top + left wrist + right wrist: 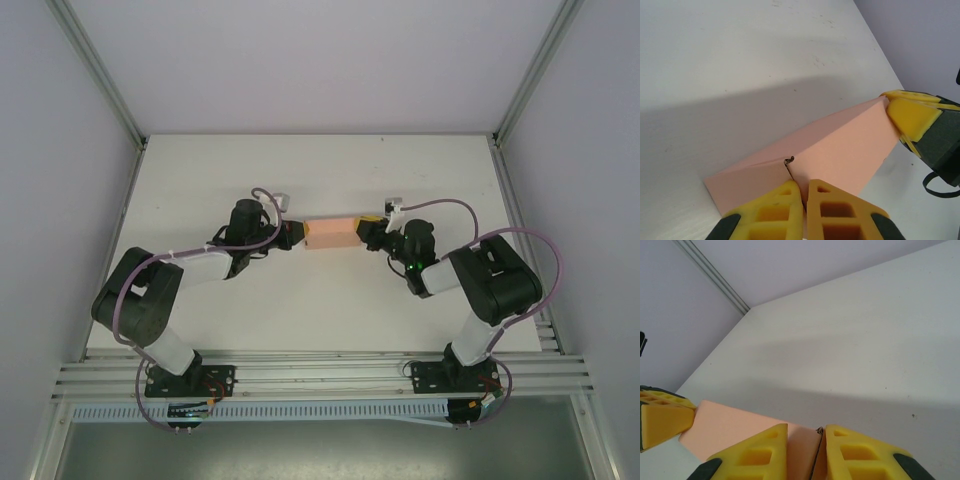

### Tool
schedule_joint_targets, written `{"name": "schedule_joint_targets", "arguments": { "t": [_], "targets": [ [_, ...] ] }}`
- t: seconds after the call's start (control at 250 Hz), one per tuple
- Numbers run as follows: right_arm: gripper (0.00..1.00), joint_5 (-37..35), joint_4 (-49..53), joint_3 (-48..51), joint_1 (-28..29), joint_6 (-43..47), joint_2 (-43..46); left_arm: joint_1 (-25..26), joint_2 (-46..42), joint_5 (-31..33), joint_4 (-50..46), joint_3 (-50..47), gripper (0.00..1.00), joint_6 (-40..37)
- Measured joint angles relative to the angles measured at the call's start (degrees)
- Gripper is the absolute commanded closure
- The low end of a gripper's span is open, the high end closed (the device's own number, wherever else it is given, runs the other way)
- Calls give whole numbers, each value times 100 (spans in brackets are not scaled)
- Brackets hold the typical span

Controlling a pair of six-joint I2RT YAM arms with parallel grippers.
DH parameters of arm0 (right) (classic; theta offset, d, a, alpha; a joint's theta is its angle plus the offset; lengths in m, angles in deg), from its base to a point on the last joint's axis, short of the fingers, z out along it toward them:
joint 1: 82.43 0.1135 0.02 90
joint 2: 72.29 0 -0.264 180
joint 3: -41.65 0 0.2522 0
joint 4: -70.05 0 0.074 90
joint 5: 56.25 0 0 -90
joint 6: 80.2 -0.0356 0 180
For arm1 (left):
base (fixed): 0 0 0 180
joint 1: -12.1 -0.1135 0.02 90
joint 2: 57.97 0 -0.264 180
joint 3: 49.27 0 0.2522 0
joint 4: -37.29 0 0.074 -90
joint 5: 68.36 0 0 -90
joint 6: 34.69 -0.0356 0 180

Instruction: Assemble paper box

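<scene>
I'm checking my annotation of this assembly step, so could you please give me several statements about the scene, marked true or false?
1. The paper box is salmon-pink. True.
2. The left end effector holds one end of the box, the right end effector the other. True.
3. The box lies at the table's near edge. False: it is mid-table, between the arms.
4. The box is a flat, unfolded sheet. False: it is folded up, with angled faces.
</scene>
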Motion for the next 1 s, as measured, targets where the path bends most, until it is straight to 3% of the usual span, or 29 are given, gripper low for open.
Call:
{"name": "schedule_joint_targets", "arguments": {
  "t": [0.136,0.224,0.348,0.42,0.504,0.548,0.612,0.652,0.747,0.779,0.851,0.943,0.999],
  "targets": [
    [91,0,190,-81,0,13,59,-2,0,-35,114,-17,100,-48],
    [80,-2,623,-229,-11,-2,190,-2,9,-20,-33,109,100,-116],
    [71,17,1497,-505,-22,-37,442,-13,28,-4,-356,319,75,-212],
    [66,20,2107,-734,-22,-57,566,-13,26,57,-667,470,73,-291],
    [62,-2,2885,-1049,-11,-44,686,-20,11,181,-1088,669,60,-350],
    [56,-11,3307,-1241,2,-50,732,-35,-2,256,-1355,780,59,-415],
    [44,-22,3871,-1539,31,-35,754,-46,-22,345,-1665,929,48,-463],
    [42,-66,4197,-1740,46,-31,758,-46,-28,413,-1880,1032,42,-529],
    [39,-118,4734,-2127,66,37,804,-48,-31,501,-2382,1340,16,-603],
    [37,-129,4878,-2245,66,83,822,-52,-39,507,-2496,1456,2,-621],
    [30,-131,5154,-2474,63,164,883,-55,-105,533,-2693,1711,1,-667],
    [2,-50,5449,-2712,66,531,970,-55,-306,675,-2940,1967,1,-719],
    [1,142,5646,-2844,66,938,1032,-55,-476,916,-3121,2131,1,-758]
  ]
}}
